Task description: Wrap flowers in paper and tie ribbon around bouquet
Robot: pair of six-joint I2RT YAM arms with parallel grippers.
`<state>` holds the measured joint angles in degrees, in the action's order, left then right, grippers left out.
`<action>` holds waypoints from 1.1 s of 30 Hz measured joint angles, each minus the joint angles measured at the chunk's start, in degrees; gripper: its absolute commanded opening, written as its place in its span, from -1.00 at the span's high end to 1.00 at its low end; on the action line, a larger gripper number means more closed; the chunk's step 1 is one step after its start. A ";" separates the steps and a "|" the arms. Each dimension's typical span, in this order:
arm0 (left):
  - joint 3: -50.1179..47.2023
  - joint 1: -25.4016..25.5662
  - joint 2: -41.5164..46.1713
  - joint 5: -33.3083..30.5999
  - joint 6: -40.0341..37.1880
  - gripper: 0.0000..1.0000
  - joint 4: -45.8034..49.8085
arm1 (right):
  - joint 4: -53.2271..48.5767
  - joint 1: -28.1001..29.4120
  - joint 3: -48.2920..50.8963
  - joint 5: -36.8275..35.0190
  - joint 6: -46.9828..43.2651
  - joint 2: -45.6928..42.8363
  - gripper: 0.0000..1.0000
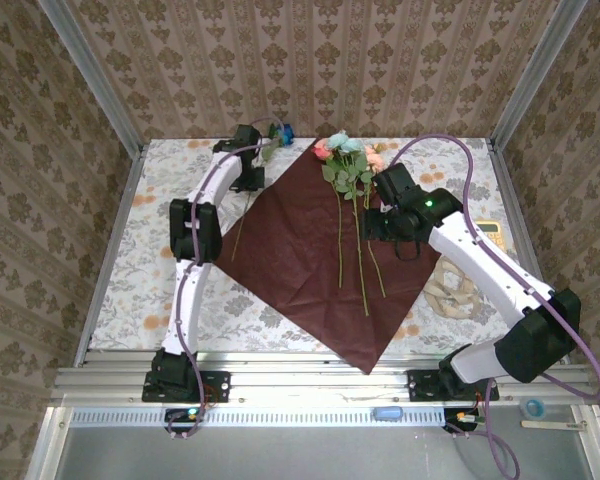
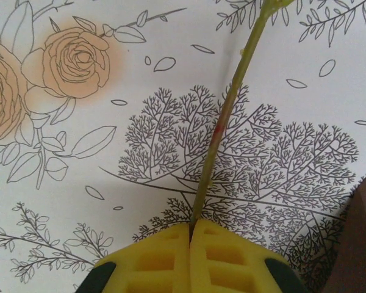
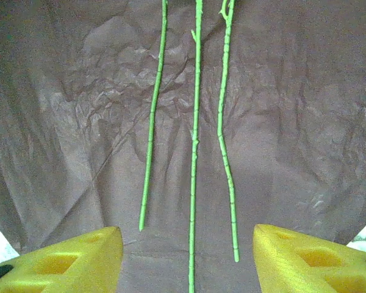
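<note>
The dark red paper (image 1: 300,250) lies as a diamond on the table. Three flowers (image 1: 345,165) rest on it, pink and pale teal heads at the far corner, stems (image 3: 195,140) running toward the near side. My right gripper (image 3: 189,250) hangs open above those stems, holding nothing; from above it is at the paper's right side (image 1: 378,215). A fourth flower with a blue head (image 1: 285,131) lies off the paper's left edge. My left gripper (image 2: 191,224) is shut on its thin green stem (image 2: 226,116), over the patterned cloth (image 1: 250,178). The beige ribbon (image 1: 455,290) lies bunched at the right.
A yellowish calculator-like object (image 1: 488,230) sits near the table's right edge. The paper's edge (image 2: 360,244) shows just right of my left fingers. Metal frame posts and patterned walls close in the table on three sides.
</note>
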<state>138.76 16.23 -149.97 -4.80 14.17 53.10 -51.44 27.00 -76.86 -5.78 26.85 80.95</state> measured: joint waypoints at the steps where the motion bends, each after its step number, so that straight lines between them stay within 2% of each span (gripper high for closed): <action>1: -0.68 -0.09 0.42 -0.13 0.00 1.00 -0.24 | 0.02 0.00 0.00 0.00 0.13 0.00 -0.18; 5: -7.58 -1.57 4.59 -1.68 -0.02 1.00 -0.96 | 0.04 0.04 0.00 0.00 0.22 0.00 -0.18; 9: -15.56 -5.66 9.81 -3.21 -0.02 1.00 0.48 | 0.11 0.24 0.00 0.02 0.26 0.00 -0.18; 13: -23.30 -9.73 16.92 -1.40 0.52 1.00 0.42 | 0.70 -0.15 0.17 0.11 0.44 0.00 -0.18; 15: -27.04 -9.92 21.31 0.72 1.31 1.00 0.00 | 1.57 -1.07 0.96 0.66 0.68 0.00 -0.18; 18: -30.51 -7.34 27.54 4.04 3.06 1.00 -1.09 | 2.47 -4.22 2.89 2.05 1.51 0.00 -0.18; 24: -34.93 2.58 35.82 11.17 8.44 1.00 -7.82 | 3.80 -10.12 4.39 4.46 1.99 0.00 -0.18; 29: -34.75 7.87 34.60 15.98 14.58 1.00 -14.14 | 5.03 -12.13 4.55 5.88 1.99 0.00 -0.18; 33: -30.97 10.73 28.72 17.86 19.21 1.00 -17.33 | 5.14 -12.79 5.20 6.49 1.97 0.00 -0.17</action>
<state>107.79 26.96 -121.25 13.06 33.39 35.77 -46.30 14.22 -71.66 0.71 28.82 80.95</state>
